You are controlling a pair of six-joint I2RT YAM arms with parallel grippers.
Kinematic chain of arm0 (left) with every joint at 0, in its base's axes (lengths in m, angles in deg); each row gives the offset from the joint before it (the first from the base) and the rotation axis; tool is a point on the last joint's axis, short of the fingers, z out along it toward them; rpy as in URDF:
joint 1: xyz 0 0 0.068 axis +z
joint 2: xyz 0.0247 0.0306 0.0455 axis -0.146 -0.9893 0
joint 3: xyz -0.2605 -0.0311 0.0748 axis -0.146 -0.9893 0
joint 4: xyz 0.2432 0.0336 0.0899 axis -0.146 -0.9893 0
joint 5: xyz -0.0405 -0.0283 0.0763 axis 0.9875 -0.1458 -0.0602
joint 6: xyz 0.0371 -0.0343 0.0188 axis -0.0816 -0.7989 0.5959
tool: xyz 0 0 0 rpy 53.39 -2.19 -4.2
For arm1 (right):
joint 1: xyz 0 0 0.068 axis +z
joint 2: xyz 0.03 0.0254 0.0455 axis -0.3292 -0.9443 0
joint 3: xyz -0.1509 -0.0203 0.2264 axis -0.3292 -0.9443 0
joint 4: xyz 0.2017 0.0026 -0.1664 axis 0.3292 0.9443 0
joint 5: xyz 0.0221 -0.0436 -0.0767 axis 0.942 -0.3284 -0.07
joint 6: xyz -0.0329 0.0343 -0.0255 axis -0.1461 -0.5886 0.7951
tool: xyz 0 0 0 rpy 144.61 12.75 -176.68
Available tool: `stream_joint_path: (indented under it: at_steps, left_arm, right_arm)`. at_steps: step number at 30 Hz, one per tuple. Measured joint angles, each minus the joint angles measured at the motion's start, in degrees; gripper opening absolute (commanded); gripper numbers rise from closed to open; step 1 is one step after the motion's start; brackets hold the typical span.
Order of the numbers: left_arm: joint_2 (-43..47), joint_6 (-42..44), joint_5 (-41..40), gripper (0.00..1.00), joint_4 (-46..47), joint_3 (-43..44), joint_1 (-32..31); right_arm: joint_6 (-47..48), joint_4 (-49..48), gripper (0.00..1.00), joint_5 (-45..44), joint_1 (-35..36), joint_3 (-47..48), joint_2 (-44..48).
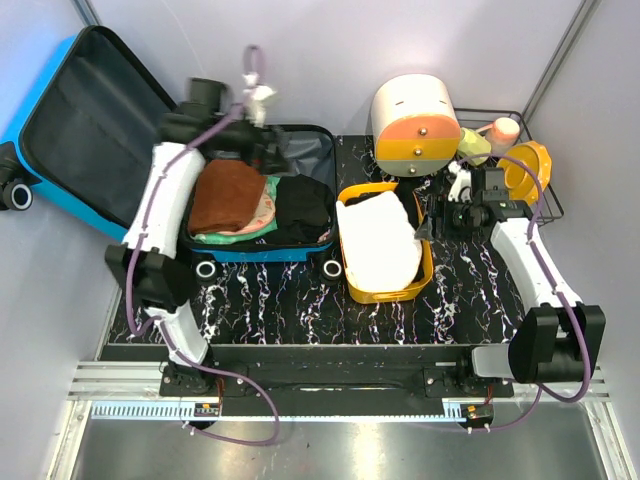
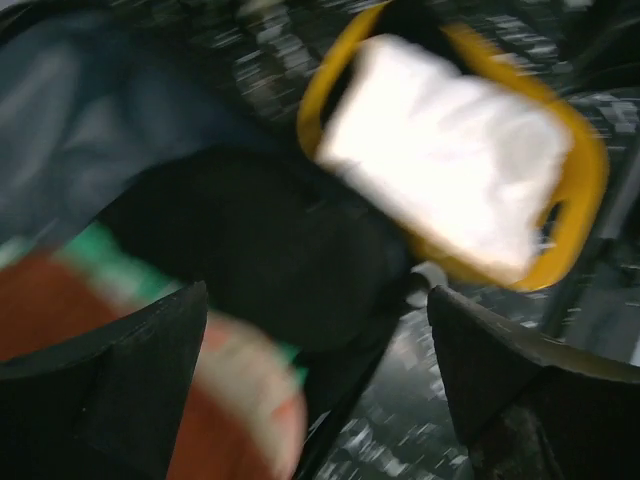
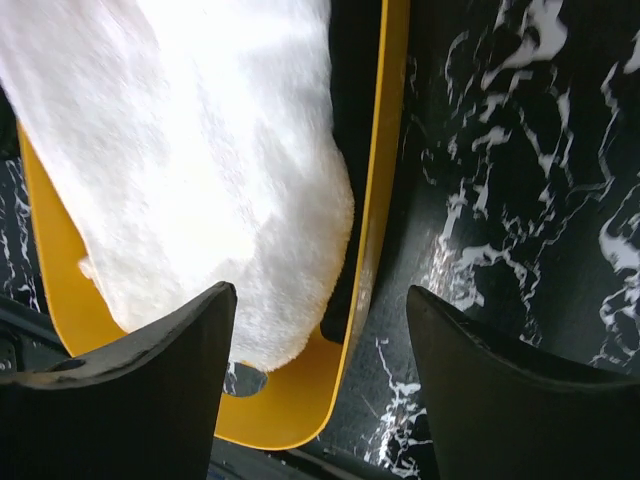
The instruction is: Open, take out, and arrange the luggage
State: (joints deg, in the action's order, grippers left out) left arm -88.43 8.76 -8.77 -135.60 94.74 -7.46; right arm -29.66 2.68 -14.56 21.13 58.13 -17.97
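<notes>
Reaching out from the near edge, my left arm folds up and over the luggage (image 1: pixel 85 115), wrist bent to the right so that the left gripper (image 1: pixel 278 152) hangs above the far rim of its packed half. My right arm stretches forward and turns in to the left, with the right gripper (image 1: pixel 432 222) low over the table (image 1: pixel 480 290).

The luggage lies open. Its grey-lined lid is swung out well to the left of my left jaws, and the packed shell is directly below them. The left wrist view is blurred, but a black garment (image 2: pixel 260 260) lies just ahead of those jaws, a rust-brown towel (image 2: pixel 50 320) sits under my left finger, and the yellow basin (image 2: pixel 585 190) is further off, past the suitcase edge.

My right jaws are well to the right of the luggage, with the basin between. The basin's rim runs just ahead of them, and a white towel (image 3: pixel 200 150) is heaped inside it.

Both pairs of jaws stand wide apart, gripping nothing and, as far as I can see, touching nothing.
</notes>
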Motion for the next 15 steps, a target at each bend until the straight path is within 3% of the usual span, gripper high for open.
stream_joint_path:
  at_steps: [2,6,11,15]
  left_arm:
    - [1.2,4.6,-1.0,0.85,-4.2,0.3,8.4]
    - [0.9,12.1,-5.0,0.85,-12.7,-1.5,20.1]
    - [1.2,13.0,-10.6,0.87,-13.6,-12.6,27.4]
    - [1.2,11.1,-15.3,0.87,-11.5,-18.7,29.0]
  right_arm:
    - [0.3,-0.1,0.81,0.0,0.0,2.8,0.0]
    - [0.6,-0.4,0.82,0.0,0.0,7.8,-0.7]
    - [0.8,-1.4,0.82,0.1,0.0,10.8,-3.8]
    - [0.7,-1.4,0.82,0.7,0.0,11.7,-6.7]
